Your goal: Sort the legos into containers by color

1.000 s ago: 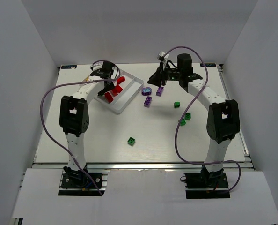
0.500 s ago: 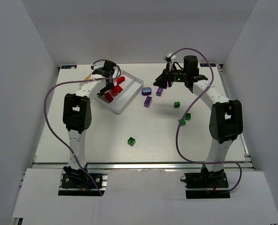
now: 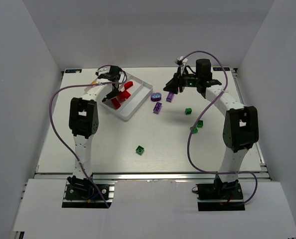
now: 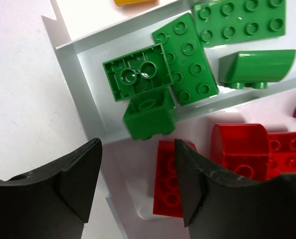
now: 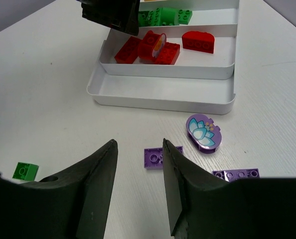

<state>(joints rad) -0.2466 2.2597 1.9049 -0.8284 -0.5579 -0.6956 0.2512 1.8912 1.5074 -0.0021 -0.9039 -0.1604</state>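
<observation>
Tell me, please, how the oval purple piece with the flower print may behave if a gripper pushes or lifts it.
The oval purple piece looks like rigid plastic, so it should probably keep its shape in a grip. It lies flat on the table, so a push will likely make it slide, not roll. Its smooth, curved rim may slip out of a pinch.

White table (image 3: 113,144), compartmented tray (image 5: 158,102), loose purple legos (image 3: 158,107), scattered green legos (image 3: 140,149)
</observation>
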